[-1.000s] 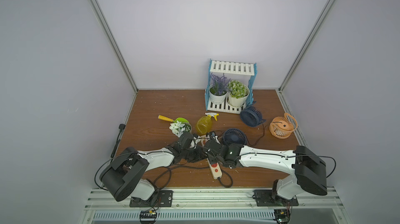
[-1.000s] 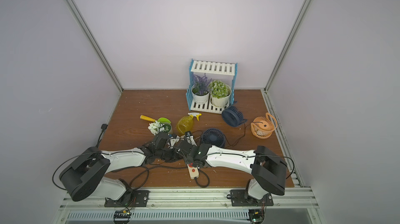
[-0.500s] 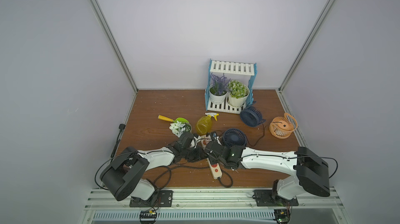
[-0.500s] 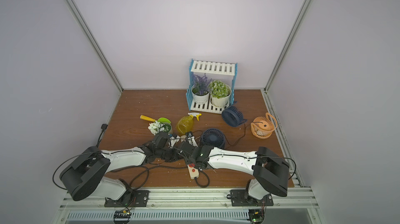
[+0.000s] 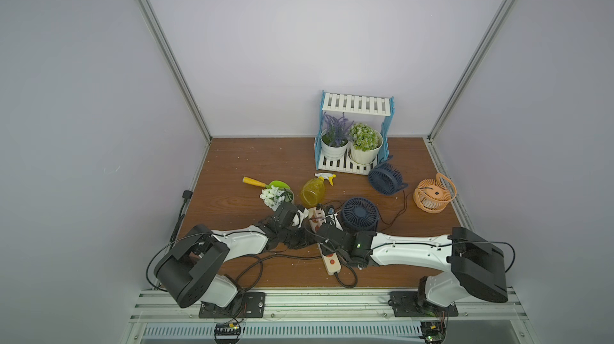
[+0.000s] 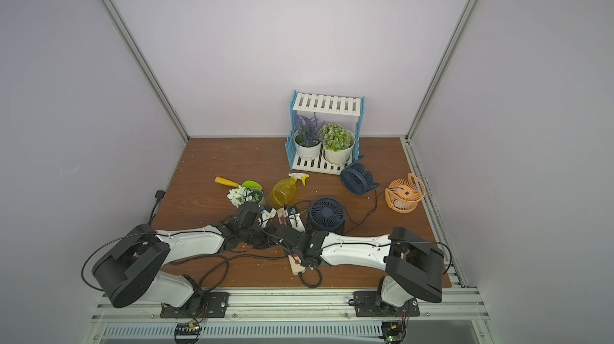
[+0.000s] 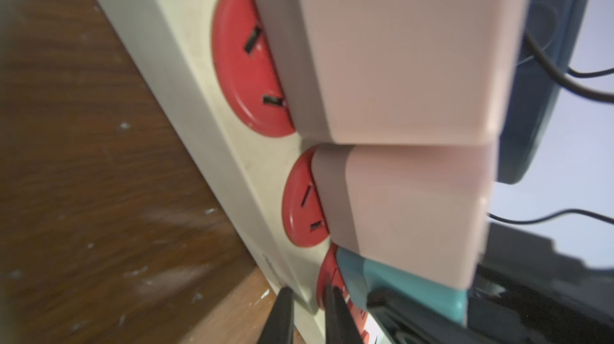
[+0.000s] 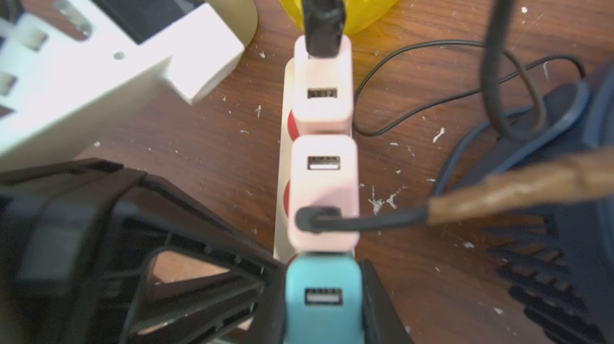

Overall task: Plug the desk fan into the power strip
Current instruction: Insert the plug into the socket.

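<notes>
Cream power strip point(image 5: 332, 268) lies near the middle of the wooden worktop's point(image 5: 249, 166) front edge. The right gripper point(image 8: 322, 296) pinches a teal plug point(image 8: 320, 274) standing on it. The left gripper point(image 7: 309, 315), tips nearly together, straddles the strip's rim; whether it is gripping, I cannot tell.

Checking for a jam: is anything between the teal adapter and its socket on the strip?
Nothing visible. The teal adapter, held by the right gripper, sits on a red socket of the strip, beside a pink adapter; seating depth is unclear.
</notes>
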`<state>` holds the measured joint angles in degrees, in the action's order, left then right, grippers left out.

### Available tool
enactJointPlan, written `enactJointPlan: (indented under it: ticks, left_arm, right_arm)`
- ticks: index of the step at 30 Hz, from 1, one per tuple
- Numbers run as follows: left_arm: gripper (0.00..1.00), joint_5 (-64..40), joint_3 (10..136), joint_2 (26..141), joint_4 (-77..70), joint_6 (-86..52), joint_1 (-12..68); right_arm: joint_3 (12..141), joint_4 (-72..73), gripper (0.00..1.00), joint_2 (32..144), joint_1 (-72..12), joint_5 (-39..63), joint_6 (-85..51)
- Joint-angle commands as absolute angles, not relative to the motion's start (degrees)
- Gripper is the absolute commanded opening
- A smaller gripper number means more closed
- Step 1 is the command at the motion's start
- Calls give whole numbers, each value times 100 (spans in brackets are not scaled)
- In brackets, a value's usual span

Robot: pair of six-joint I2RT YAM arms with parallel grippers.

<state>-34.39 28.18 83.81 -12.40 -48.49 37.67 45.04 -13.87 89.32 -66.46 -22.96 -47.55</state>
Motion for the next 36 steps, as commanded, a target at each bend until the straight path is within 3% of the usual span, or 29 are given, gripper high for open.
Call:
enactJointPlan:
  ticks: [1,8,14,20,26,32,36]
  left_arm:
    - [18,-3081,2859,8616,-986,-4639,3836]
    - [18,-3035,2843,8606,-971,-4644,3837]
    - [18,-3071,2926,8666,-859,-4547,3840]
    - [18,-2960,2981,8627,-711,-4481,3832]
    - [22,-2753,2944,8517,-660,-4385,3836]
    - [45,-2430,2859,7831,-373,-4242,3834]
    - [61,-2336,2754,7163,13,-4008,3835]
  right_arm:
    - [3297,-2367,0,10328,-6635,-74,-5033]
    - [3319,-2375,0,10475,-7066,-124,-5394]
    - [3553,-2340,0,10774,-6852,-209,-5080]
    - [3434,-2339,0,10277,-6853,-320,-5140]
    - [4616,-3125,2,9945,-6836,-1284,-4554]
    - [5657,-3572,41,9541,-6835,-1901,-4073]
    - [5629,-3651,56,8945,-6830,-1909,-4010]
